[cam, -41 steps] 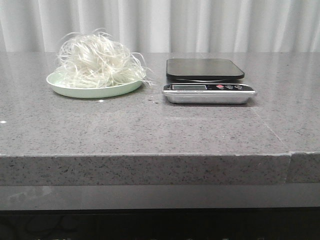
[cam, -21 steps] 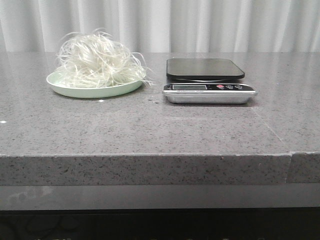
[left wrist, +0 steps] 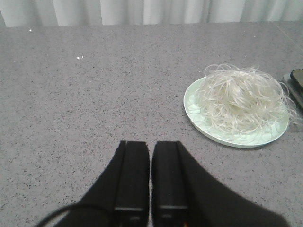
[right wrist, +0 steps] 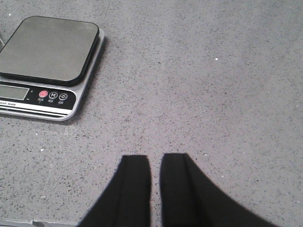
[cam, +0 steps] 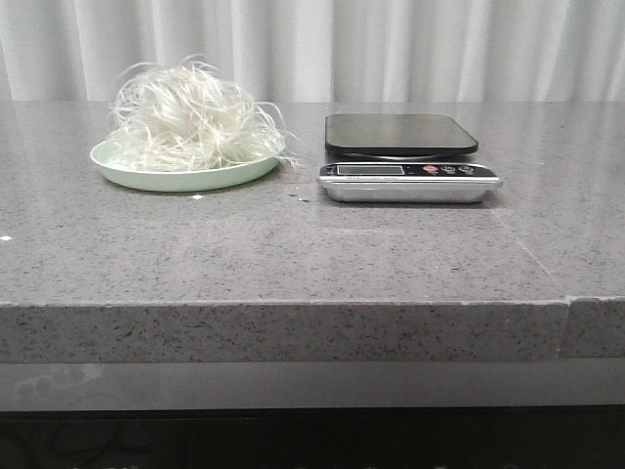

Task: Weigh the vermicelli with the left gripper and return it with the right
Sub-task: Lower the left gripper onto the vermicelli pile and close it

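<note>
- I'm watching the vermicelli [cam: 190,117] sitting heaped on the pale green plate [cam: 127,174], just beside the kitchen scale [cam: 405,156] on the grey worktop [cam: 293,254]; its platform is bare.
- My left gripper [left wrist: 150,144] is hovering over bare worktop, jaws nearly closed with only a thin slit between them, holding nothing.
- My right gripper [right wrist: 155,158] is looking the same: almost closed, empty, near the scale.
- I'm worrying about the springy strands: a shallow pinch is likely catching only a tuft and trailing the rest.
- Loose curly ends risk snagging the plate rim and dragging it into the scale.
</note>
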